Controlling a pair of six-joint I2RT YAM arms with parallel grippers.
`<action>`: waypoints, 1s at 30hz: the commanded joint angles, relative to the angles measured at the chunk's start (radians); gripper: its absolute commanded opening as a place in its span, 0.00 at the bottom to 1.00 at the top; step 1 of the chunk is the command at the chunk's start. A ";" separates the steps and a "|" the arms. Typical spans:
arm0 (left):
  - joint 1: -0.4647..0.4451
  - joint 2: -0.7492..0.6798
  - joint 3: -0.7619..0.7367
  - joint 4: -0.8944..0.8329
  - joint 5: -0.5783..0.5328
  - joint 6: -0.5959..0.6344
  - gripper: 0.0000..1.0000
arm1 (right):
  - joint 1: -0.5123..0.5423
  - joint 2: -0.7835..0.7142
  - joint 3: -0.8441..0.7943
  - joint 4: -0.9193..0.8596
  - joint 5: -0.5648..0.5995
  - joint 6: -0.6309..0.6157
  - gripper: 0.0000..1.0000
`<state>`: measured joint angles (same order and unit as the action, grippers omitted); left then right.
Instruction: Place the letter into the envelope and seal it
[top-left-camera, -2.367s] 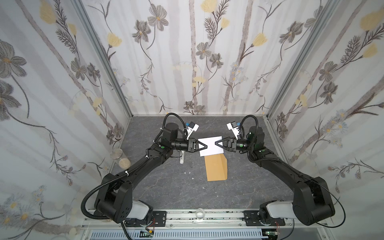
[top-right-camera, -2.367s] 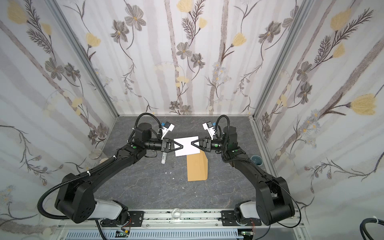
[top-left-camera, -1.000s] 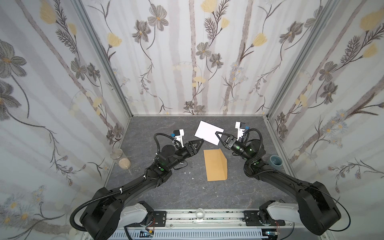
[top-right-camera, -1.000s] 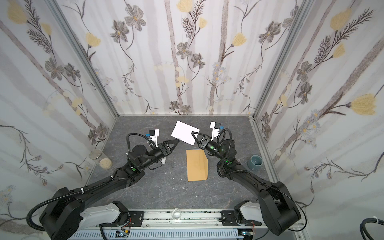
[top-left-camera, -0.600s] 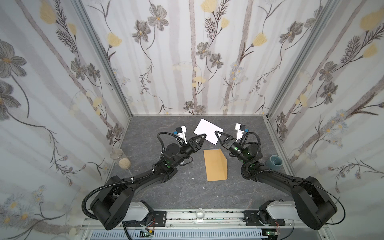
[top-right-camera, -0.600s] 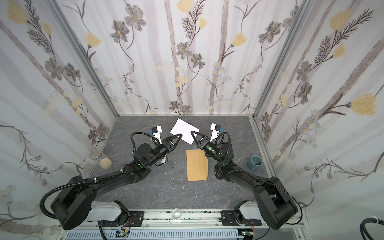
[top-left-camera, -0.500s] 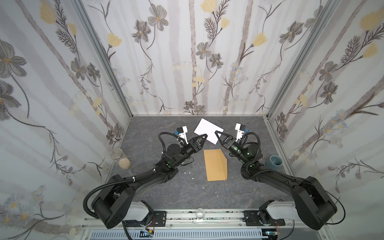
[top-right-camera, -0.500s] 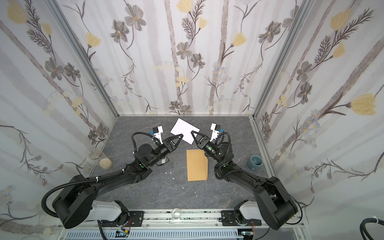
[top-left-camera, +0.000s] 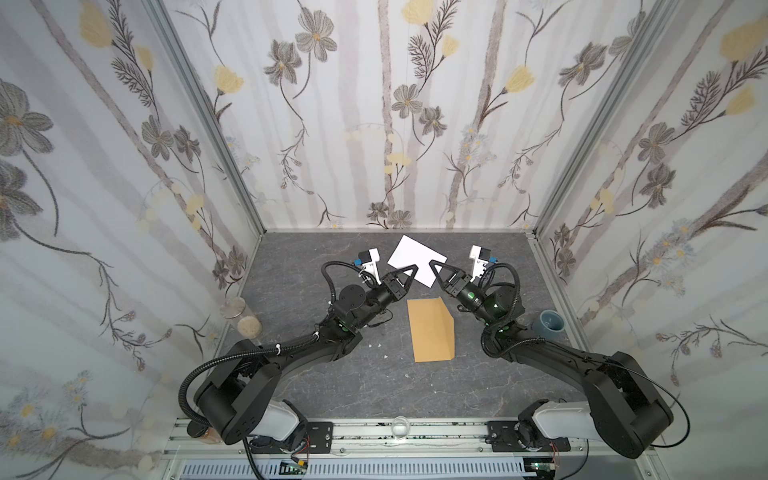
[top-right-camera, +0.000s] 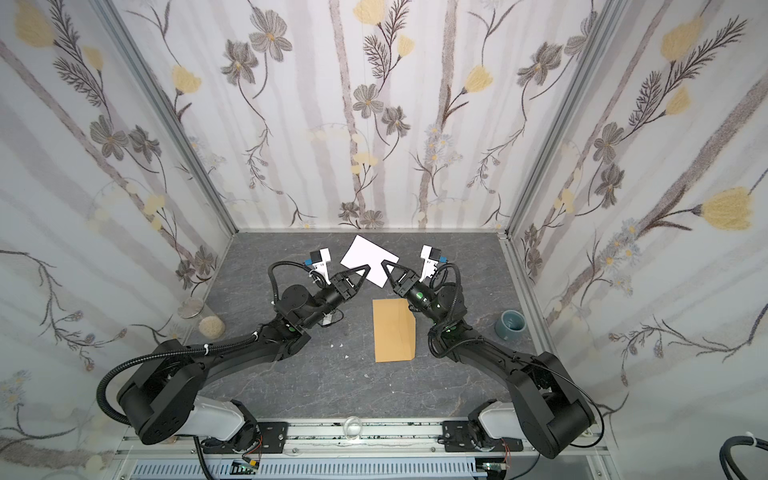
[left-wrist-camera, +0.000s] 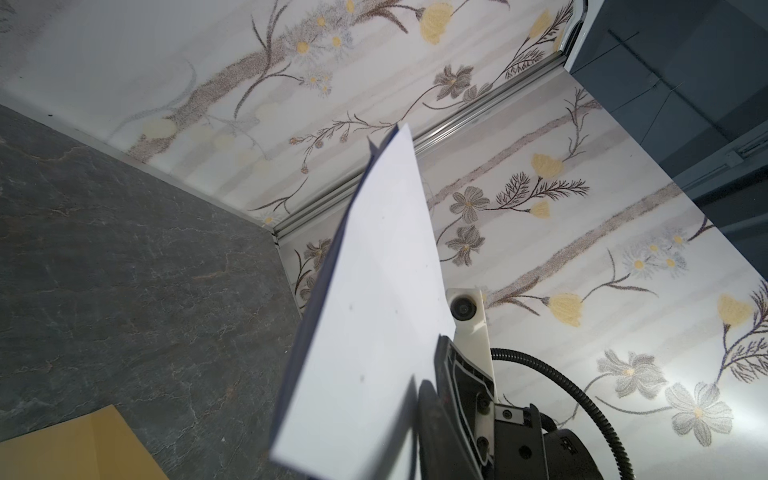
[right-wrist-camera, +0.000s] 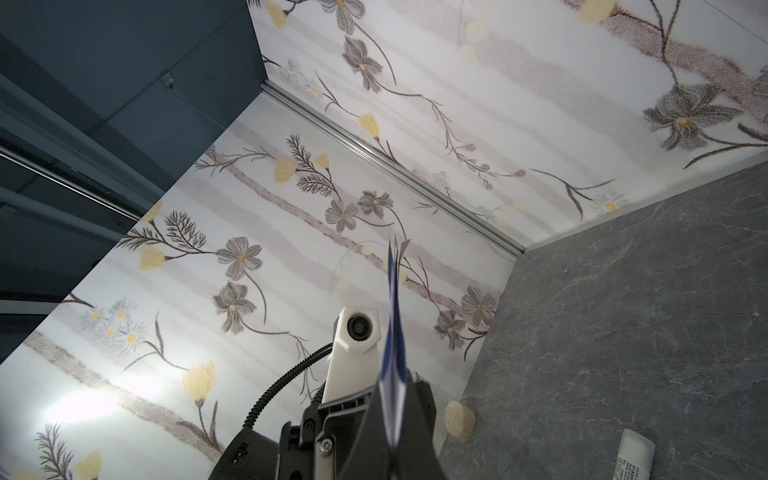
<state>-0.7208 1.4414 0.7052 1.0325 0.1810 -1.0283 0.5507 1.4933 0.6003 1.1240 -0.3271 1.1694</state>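
Observation:
The letter (top-left-camera: 417, 259), folded with its white back outward, hangs in the air above the far end of the floor. My right gripper (top-left-camera: 431, 262) is shut on its right corner; the right wrist view shows the letter (right-wrist-camera: 392, 332) edge-on between the shut fingertips (right-wrist-camera: 376, 399). My left gripper (top-left-camera: 415, 267) is slightly open and closing on the letter's near left edge. The letter (left-wrist-camera: 374, 311) fills the middle of the left wrist view. The tan envelope (top-left-camera: 430, 328) lies flat on the grey floor below both grippers, apart from them, and its corner (left-wrist-camera: 75, 449) shows in the left wrist view.
A blue-grey cup (top-left-camera: 548, 322) stands by the right wall. A glass jar with a cork lid (top-left-camera: 248, 327) lies by the left wall. A white glue stick (right-wrist-camera: 633, 453) lies on the floor beneath the left arm. Small white scraps (top-left-camera: 378, 345) lie left of the envelope.
My left gripper rose from beside the envelope to the letter's left edge, and its jaws went from shut to slightly open. The right gripper closed, rose a little and turned.

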 joint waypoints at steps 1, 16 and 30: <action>0.000 0.009 0.010 0.057 0.015 0.008 0.09 | 0.002 0.011 0.016 0.026 -0.007 -0.001 0.00; 0.115 0.014 0.064 -0.060 0.394 0.023 0.00 | -0.144 -0.068 -0.053 -0.024 -0.166 -0.039 0.42; 0.157 -0.107 0.224 -0.881 0.689 0.481 0.00 | -0.268 -0.210 0.201 -0.880 -0.593 -0.623 0.56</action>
<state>-0.5713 1.3579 0.9184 0.3313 0.7868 -0.6746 0.2844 1.2716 0.7856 0.4145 -0.7868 0.6697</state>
